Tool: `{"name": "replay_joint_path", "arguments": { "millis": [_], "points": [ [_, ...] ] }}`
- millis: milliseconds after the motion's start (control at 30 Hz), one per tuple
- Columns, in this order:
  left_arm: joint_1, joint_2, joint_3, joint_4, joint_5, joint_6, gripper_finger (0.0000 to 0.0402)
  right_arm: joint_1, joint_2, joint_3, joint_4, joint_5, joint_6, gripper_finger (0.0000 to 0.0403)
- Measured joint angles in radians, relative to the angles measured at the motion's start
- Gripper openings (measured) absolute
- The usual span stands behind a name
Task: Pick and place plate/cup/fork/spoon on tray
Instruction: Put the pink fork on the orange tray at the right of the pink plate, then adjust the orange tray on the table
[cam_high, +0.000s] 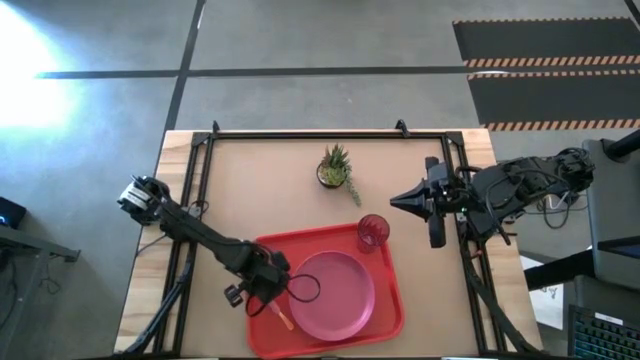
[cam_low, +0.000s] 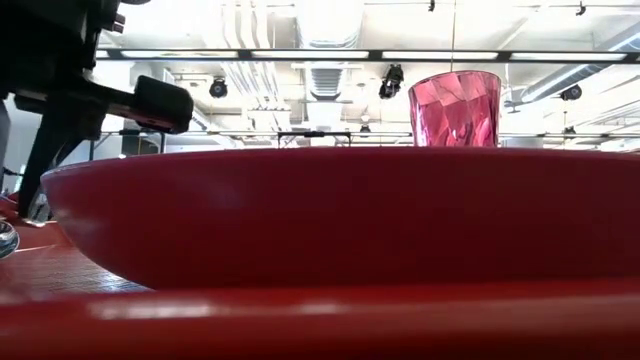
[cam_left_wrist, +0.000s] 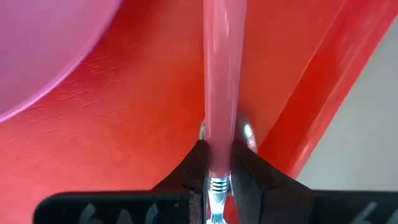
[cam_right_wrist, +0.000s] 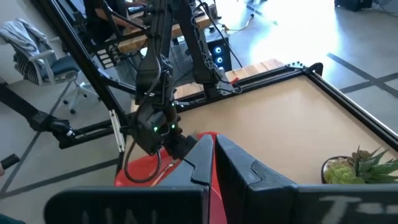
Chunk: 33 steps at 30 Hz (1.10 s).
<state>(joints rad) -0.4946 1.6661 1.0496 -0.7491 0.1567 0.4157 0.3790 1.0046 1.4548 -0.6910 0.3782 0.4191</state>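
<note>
Nearest to you, the left hand is low over the left part of the red tray, and its fingers are clamped on the pink handle of the fork. The spoon lies on the tray just beside it. The pink plate sits in the tray's middle. The cup stands upright in the tray's far right corner. The right hand waits over the worktop right of the cup, fingers together. Farther off stands a small potted plant.
</note>
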Motion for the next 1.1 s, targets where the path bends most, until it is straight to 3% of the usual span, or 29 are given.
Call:
{"name": "replay_joint_path", "arguments": {
  "millis": [333, 567, 700, 800, 933, 1100],
  "points": [
    [0.002, 0.000, 0.001, 0.012, -0.062, 0.051, 0.0029, 0.000, 0.000, 0.000, 0.001, 0.000, -0.003, 0.0009],
    [0.003, -0.009, 0.004, 0.046, -0.063, 0.035, 0.0140, 0.000, 0.000, 0.000, 0.001, 0.000, -0.011, 0.0009],
    [0.004, -0.011, 0.004, 0.045, -0.068, -0.025, 0.0173, 0.000, 0.000, 0.000, 0.001, -0.001, -0.011, 0.0009],
    [0.008, -0.020, 0.007, 0.036, -0.134, -0.156, 0.0179, 0.000, 0.000, 0.000, -0.008, -0.002, -0.012, 0.0009],
    [0.039, -0.057, 0.041, -0.045, -0.295, -0.349, 0.0177, 0.000, 0.000, 0.000, -0.012, -0.012, -0.029, 0.0009],
    [0.102, -0.176, 0.139, -0.134, -0.414, -0.473, 0.0147, 0.000, 0.000, 0.000, -0.012, -0.012, -0.038, 0.0009]
  ]
}}
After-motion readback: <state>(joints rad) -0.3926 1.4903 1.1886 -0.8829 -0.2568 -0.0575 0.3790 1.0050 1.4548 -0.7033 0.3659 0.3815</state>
